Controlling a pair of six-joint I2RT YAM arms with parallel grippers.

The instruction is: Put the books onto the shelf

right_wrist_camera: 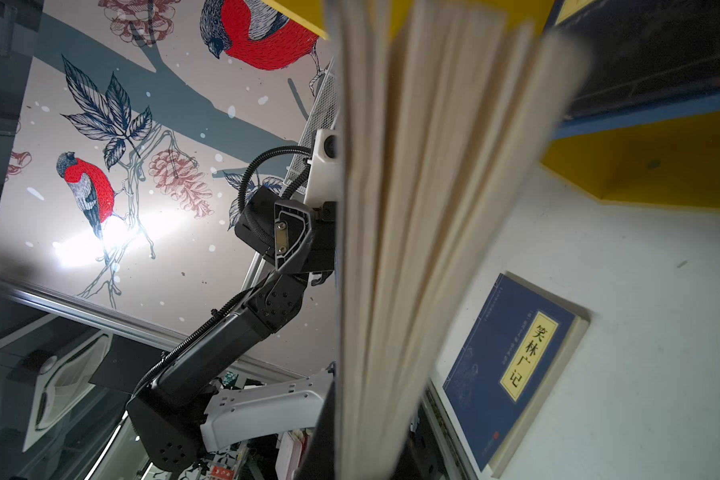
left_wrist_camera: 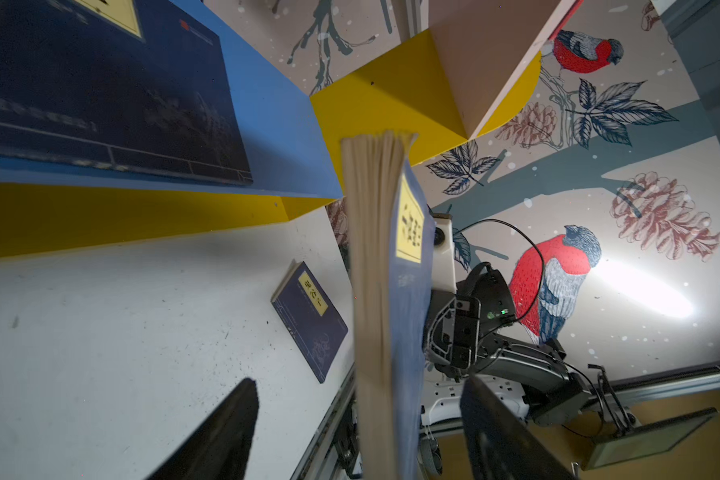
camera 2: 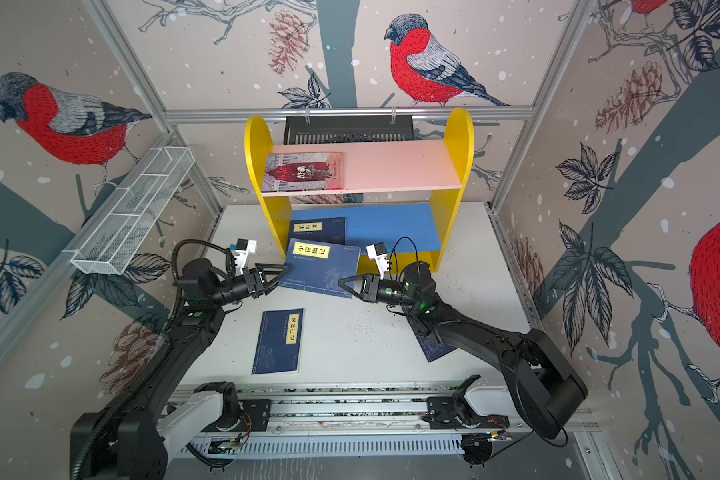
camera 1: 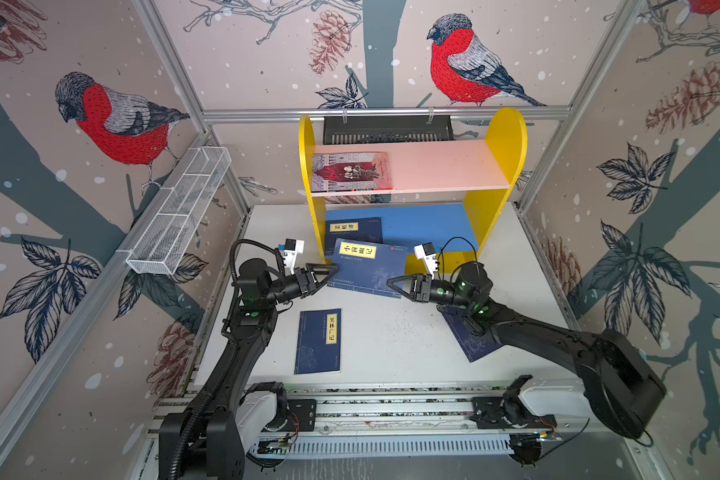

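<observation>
Shelf [camera 1: 506,137] stands at the back of the table [camera 1: 391,345].

Book positions:
- Lilac book [camera 1: 352,171]: flat on the left end of the pink board [camera 1: 441,166].
- Navy book 1 [camera 1: 354,228]: flat on the left end of the blue board [camera 1: 425,224].
- Navy book 2 [camera 1: 371,268]: cover up, between the two grippers at the shelf front. In both top views its far edge overlaps navy book 1 and the blue board's front edge. Whether it touches them cannot be told.
- Navy book 3 [camera 1: 319,340]: flat on the table, well apart from the shelf.
- Navy book 4 [camera 1: 474,345]: flat on the table, mostly hidden under the right arm.

Left gripper [camera 1: 329,272]: at the left edge of navy book 2. In the left wrist view the fingers [left_wrist_camera: 225,428] stand wide apart, with the book's page edge [left_wrist_camera: 375,291] between them and clear of both. It holds nothing.

Right gripper [camera 1: 393,283]: clamped on the near right corner of navy book 2. In the right wrist view the pages [right_wrist_camera: 412,208] fan out, blurred.
</observation>
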